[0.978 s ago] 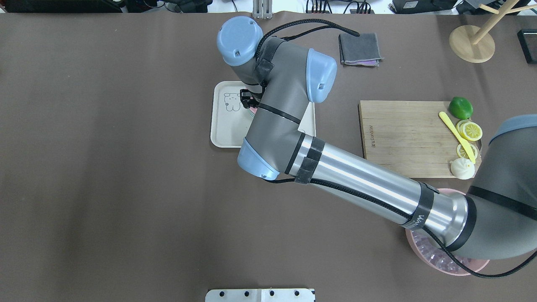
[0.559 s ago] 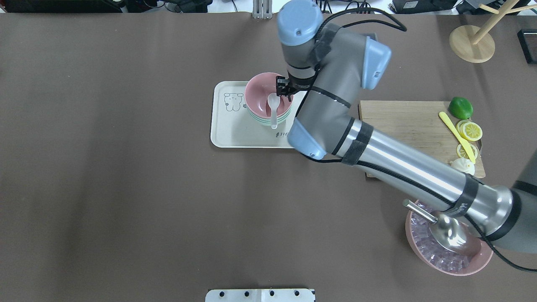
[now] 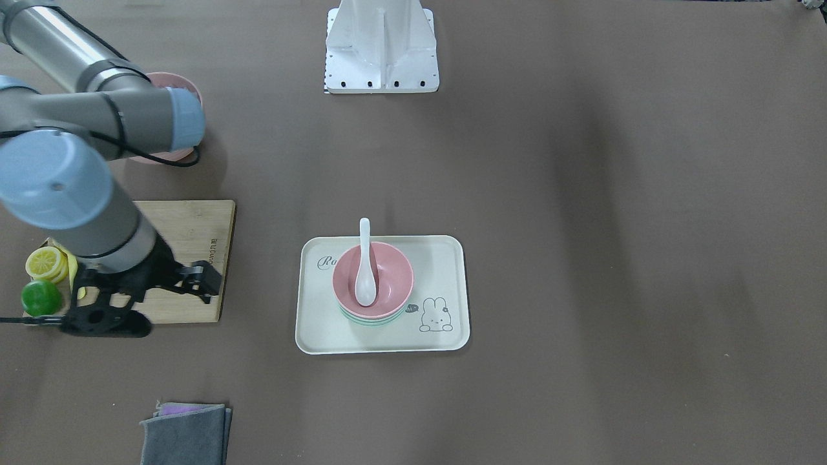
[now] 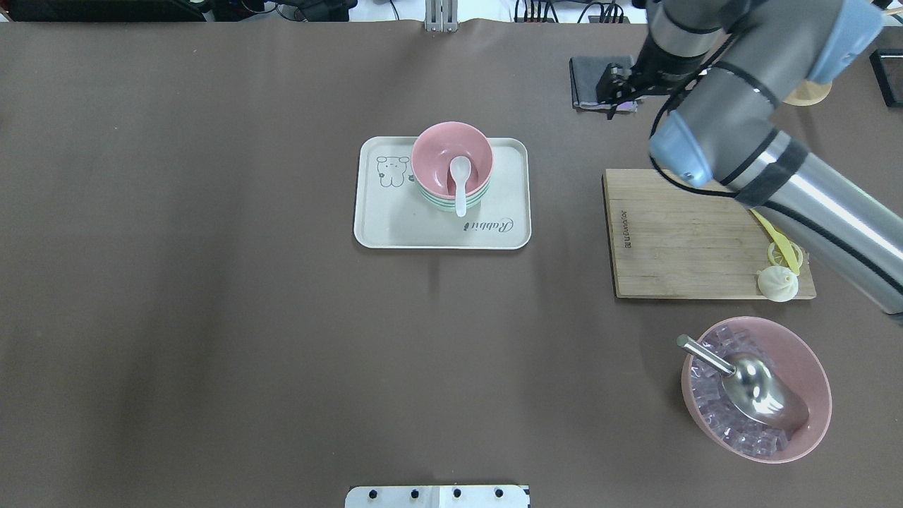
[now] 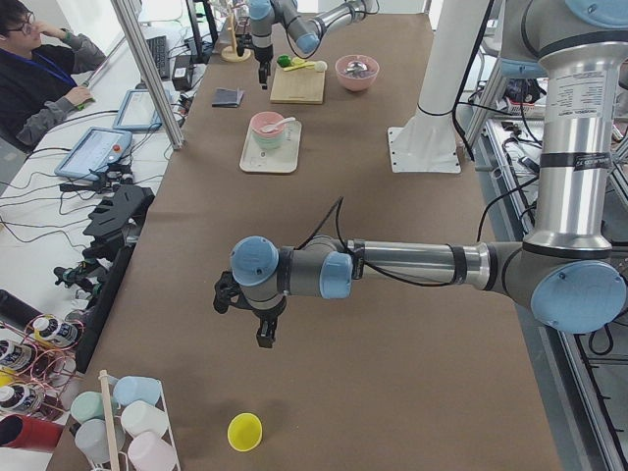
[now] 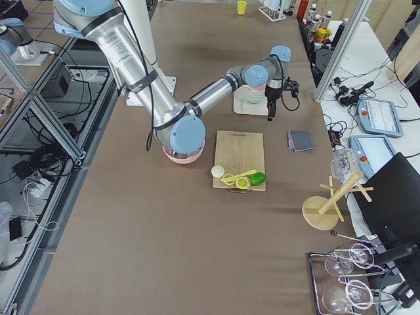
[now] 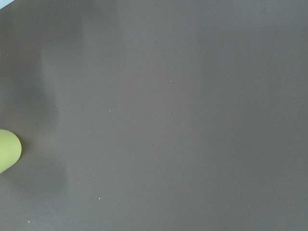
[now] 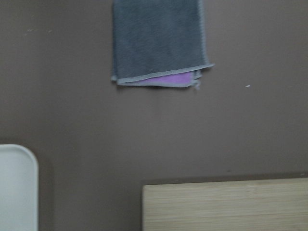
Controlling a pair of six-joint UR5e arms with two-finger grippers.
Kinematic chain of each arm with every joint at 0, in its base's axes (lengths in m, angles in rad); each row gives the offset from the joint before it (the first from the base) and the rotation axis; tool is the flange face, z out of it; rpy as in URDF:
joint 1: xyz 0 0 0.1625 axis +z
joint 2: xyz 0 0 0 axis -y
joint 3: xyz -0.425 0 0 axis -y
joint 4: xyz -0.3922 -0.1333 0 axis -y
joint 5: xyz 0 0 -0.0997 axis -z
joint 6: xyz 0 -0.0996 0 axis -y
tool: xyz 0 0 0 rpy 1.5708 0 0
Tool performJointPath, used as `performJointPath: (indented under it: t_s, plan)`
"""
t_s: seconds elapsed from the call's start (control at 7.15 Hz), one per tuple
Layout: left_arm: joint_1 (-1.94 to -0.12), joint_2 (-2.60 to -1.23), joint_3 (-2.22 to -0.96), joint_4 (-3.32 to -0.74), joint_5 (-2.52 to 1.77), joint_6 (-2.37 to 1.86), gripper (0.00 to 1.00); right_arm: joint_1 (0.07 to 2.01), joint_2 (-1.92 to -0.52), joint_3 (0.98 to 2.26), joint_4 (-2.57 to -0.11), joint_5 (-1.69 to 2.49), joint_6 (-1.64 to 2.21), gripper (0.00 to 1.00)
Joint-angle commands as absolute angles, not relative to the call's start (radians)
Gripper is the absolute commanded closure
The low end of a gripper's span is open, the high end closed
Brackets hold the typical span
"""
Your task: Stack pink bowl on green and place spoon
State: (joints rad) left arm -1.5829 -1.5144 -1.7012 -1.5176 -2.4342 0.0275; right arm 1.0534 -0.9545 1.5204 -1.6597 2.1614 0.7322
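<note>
Pink bowl (image 4: 434, 152) nested in green bowl (image 4: 441, 204) on tray (image 4: 395, 226), frame centre. Spoon (image 4: 460, 185) lies in pink bowl, scoop inside, handle over rim.

Right gripper (image 4: 612, 88) well apart from stack, upper right of overhead view, by cloth (image 4: 589, 81), beyond board (image 4: 677, 233). Front view shows jaws apart.

Right wrist view: only cloth, board corner, tray corner on surface (image 4: 211, 282).

Left gripper (image 5: 265, 334) seen only in left side view, near yellow cup (image 5: 244, 431). Cannot tell if jaws apart or together.
</note>
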Motion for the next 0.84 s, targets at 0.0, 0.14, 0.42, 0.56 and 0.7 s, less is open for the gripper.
performJointPath:
  t_s: [0.0, 0.14, 0.42, 0.56, 0.7]
  plan:
    - [-1.592, -1.485, -1.749, -1.459, -2.439, 0.025, 0.02, 1.275, -1.131, 1.603, -1.672, 2.285, 0.506, 0.0]
    - [-1.591, -1.488, -1.749, -1.465, -2.433, 0.031, 0.02, 1.354, -1.261, 1.659, -1.672, 2.289, 0.403, 0.0]
    - [-1.595, -1.489, -1.747, -1.465, -2.445, 0.022, 0.02, 1.494, -1.432, 1.687, -1.671, 2.31, 0.219, 0.0]
    - [-1.595, -1.485, -1.749, -1.47, -2.448, 0.026, 0.02, 1.54, -1.507, 1.696, -1.667, 2.307, 0.157, 0.0]
    - [-1.597, -1.485, -1.752, -1.473, -2.45, 0.031, 0.02, 1.564, -1.593, 1.727, -1.651, 2.304, 0.146, 0.0]
